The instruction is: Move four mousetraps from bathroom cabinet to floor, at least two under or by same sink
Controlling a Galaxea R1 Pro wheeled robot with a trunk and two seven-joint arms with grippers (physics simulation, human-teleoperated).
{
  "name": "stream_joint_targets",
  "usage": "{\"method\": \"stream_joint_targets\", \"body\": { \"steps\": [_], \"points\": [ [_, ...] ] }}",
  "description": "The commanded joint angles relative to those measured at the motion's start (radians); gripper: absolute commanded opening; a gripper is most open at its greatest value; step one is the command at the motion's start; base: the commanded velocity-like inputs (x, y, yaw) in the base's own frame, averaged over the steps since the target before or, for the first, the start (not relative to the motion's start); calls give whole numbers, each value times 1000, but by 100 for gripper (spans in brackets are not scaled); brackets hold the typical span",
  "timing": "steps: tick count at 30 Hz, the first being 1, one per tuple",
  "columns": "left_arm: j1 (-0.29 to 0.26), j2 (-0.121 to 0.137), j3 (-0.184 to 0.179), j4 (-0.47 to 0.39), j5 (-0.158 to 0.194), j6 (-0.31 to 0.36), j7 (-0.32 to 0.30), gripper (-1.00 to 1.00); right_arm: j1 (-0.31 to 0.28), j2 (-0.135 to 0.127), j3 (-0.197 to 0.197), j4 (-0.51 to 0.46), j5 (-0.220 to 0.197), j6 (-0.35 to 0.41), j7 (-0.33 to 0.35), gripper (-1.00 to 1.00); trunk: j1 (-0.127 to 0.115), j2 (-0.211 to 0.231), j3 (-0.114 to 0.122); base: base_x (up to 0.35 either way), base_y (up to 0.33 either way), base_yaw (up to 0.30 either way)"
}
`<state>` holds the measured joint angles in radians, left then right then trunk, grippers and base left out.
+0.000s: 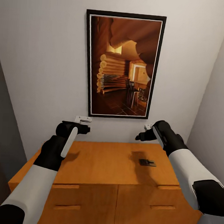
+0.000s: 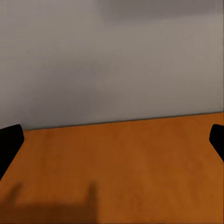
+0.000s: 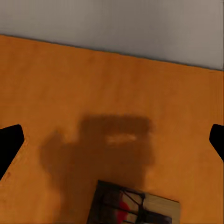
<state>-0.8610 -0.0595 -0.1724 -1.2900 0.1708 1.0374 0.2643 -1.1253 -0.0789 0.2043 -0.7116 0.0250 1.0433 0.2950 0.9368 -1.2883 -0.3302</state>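
Note:
One mousetrap [image 1: 147,162], a small flat board with dark metal parts, lies on the right part of the orange-brown cabinet [image 1: 105,163] top. My right gripper [image 1: 144,131] hovers above and just behind it, open with nothing between its fingers. In the right wrist view the mousetrap [image 3: 135,208] sits under the gripper's shadow on the cabinet [image 3: 93,79], with a red spot on it. My left gripper [image 1: 83,119] hangs open over the bare left part of the cabinet top [image 2: 121,163], close to the wall. The bathroom floor and the sink are out of view.
A large framed picture [image 1: 123,64] of a log interior hangs on the grey wall behind the cabinet. A grey wall closes in on the right and a dark grey panel [image 1: 4,145] on the left. Drawer fronts with bar handles [image 1: 66,186] face me.

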Motion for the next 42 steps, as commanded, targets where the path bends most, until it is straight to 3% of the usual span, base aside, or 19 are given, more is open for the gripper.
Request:
{"method": "stream_joint_targets", "body": {
  "steps": [1,13,31,42],
  "points": [
    [-1,0,-1,0,10,3,10,100,-1,-1,4,-2,3,4,4,100,0,-1,-1,0,0,298],
    [-1,0,-1,0,10,3,10,100,-1,4,4,0,4,4,3,100,0,-1,-1,-20,-5,237],
    [-1,0,-1,0,10,3,10,100,-1,2,1,8,9,4,-1,100,0,-1,-1,-267,-131,16],
    [-1,-1,-1,0,11,2,10,100,-1,-5,3,36,3,4,2,100,0,-1,-1,-71,-46,0]
  ]
}}
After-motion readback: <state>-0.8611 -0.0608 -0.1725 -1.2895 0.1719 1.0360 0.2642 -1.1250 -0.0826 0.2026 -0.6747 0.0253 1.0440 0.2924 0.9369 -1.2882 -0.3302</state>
